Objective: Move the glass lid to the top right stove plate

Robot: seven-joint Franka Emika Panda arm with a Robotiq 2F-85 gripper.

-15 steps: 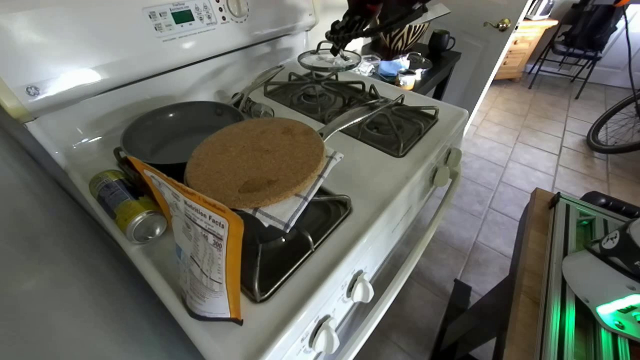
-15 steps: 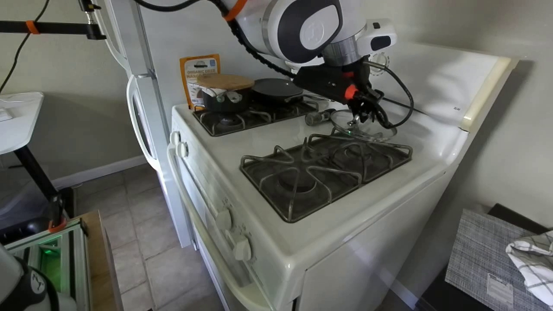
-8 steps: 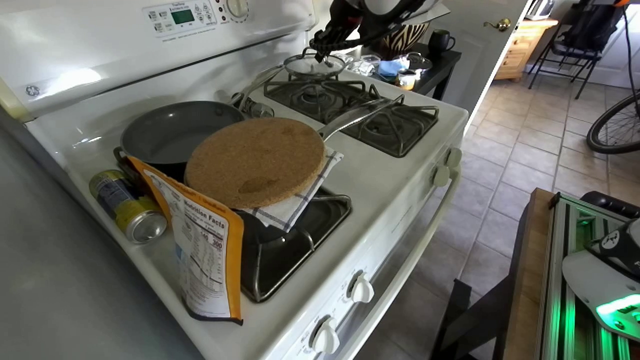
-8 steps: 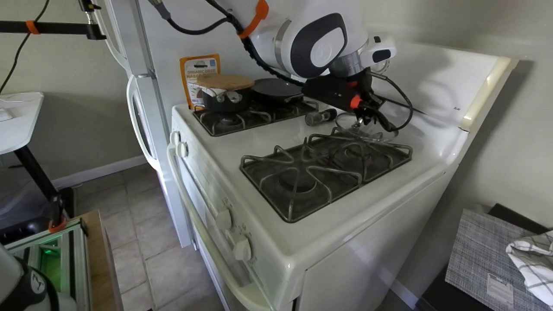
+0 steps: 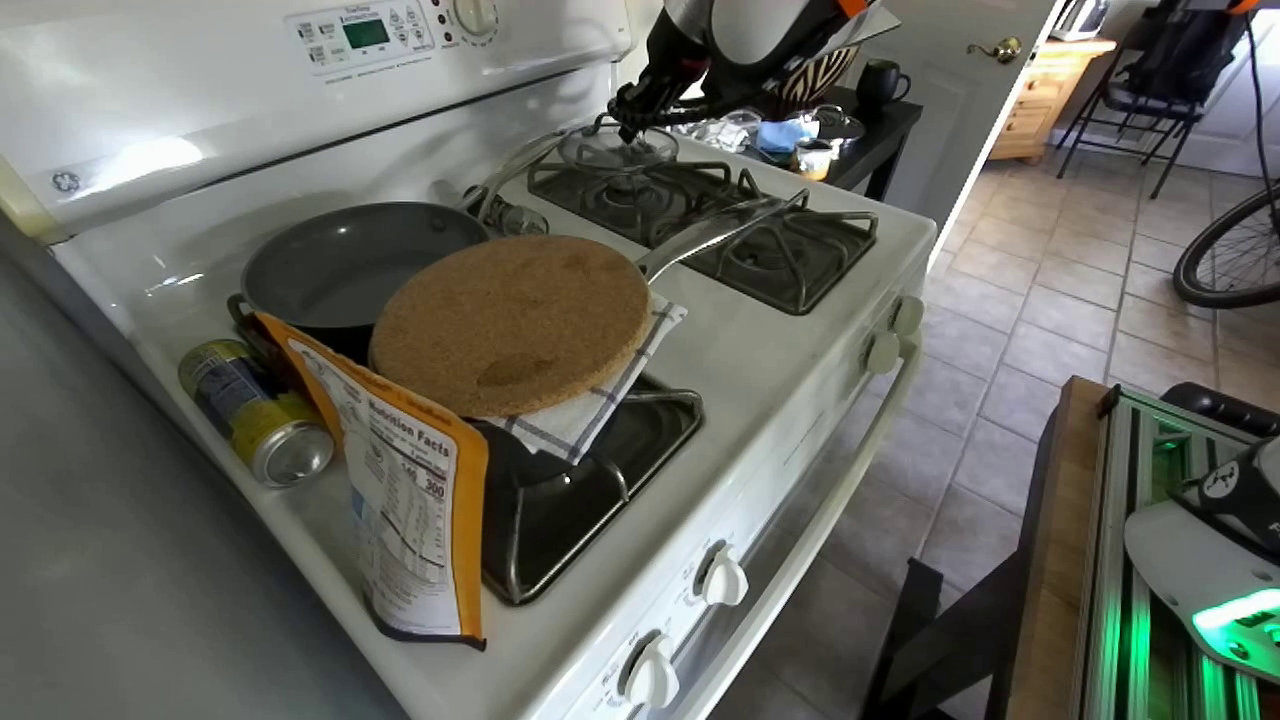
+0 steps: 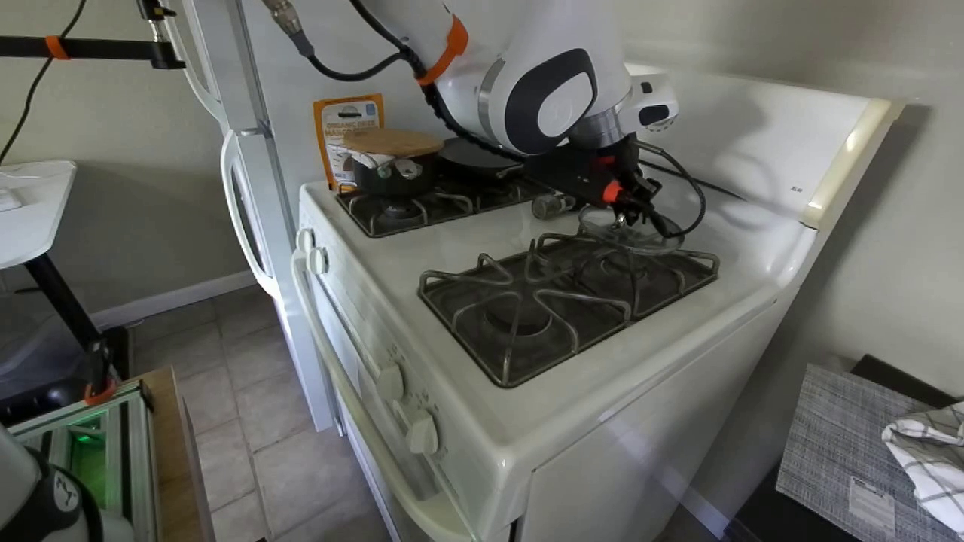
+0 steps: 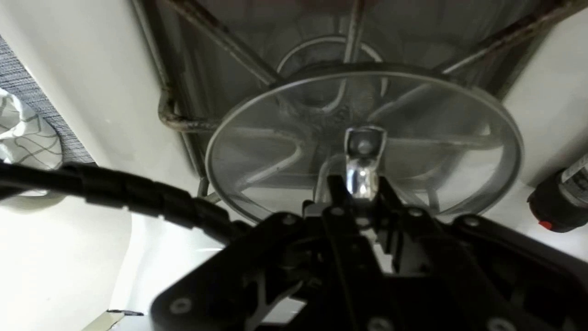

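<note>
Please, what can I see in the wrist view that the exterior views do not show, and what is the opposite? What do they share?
Only the wrist view clearly shows two black fingertips on either side of the shiny metal handle of the round, clear glass lid.

Only the exterior views show the flat, round, tan cork disc, the dark grey frying pan and the orange-and-white pouch.

All share the lid, the black gripper and the metal wire stove grate.

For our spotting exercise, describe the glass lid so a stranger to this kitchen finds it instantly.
On the white stove, find the grate farther from the orange-edged pouch. Over that grate's back part, the black pincer grips the glass lid by its shiny knob. Unlike the dark bars beneath, it is round and clear.
</note>
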